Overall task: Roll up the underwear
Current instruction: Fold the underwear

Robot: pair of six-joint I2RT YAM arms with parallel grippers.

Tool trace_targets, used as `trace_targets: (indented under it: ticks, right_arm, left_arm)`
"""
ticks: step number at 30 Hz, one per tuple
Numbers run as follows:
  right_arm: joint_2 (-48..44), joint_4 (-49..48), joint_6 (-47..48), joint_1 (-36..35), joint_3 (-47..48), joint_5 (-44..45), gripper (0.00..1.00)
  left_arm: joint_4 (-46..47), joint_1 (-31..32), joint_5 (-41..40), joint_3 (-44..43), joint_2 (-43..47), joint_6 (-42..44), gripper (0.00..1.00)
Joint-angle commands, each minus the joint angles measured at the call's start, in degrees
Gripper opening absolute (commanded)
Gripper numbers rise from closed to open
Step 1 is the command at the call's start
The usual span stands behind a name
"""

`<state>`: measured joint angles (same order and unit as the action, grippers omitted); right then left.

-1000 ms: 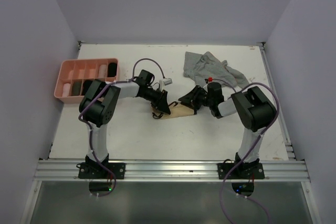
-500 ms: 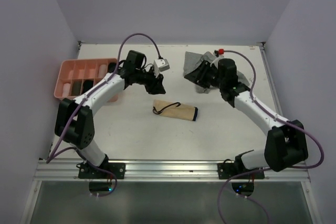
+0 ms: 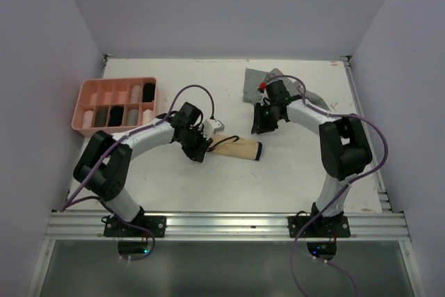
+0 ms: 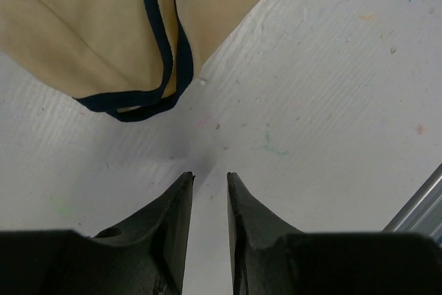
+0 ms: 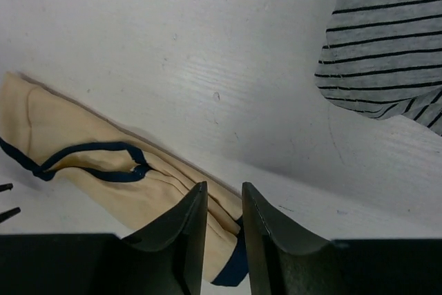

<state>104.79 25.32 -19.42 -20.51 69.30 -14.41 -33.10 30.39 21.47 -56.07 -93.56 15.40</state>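
A: How did the left end effector (image 4: 209, 179) stand?
B: Narrow, with nothing between its jaws and its tips low over the bare bench (image 4: 331, 101). The beige underwear (image 4: 83, 25) lay just ahead of it and a little to 1 side. Its dark-edged end was near the tips but apart from them.
A: And the right end effector (image 5: 222, 195)?
B: Also narrow, and empty as far as its own camera showed. It hung over the opposite end of the same garment, with the cloth passing under its jaws. I could not tell whether it touched the cloth.
A: Which way did the piece run?
B: From above it was a flat folded strip in mid-bench, with its long axis running left to right and 1 end toward each arm. The left tips sat just beside the left end. The right tips stood by the right end, slightly toward the far side.
A: So which arm was nearer?
B: Neither, clearly. I judged that a roll would have to travel along the long axis from 1 end, so the 2 end effectors could work at opposite ends.
A: Anything else close?
B: The striped underwear (image 5: 387, 32) lay crumpled behind the right arm, apart from the strip.
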Motion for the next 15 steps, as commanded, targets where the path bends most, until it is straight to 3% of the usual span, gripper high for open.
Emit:
trace_targets:
  ticks: [1, 10, 15]
  right_arm:
    - [0.93, 1.49, 3.77, -1.54, 1.90, 0.44, 0.30]
    - [-3.01, -2.02, -0.88, -7.26, -10.31, 1.58, 0.27]
    - [-7.84, -6.59, -7.89, -11.12, -18.22, 0.00, 0.27]
  left_arm:
    - [5.76, 0.72, -3.45, -1.48, -2.93, -4.93, 0.30]
    - [12.35, -1.65, -5.65, -8.34, -12.52, -6.61, 0.31]
    - [14.20, -2.79, -0.58, -14.40, -17.27, -5.03, 0.34]
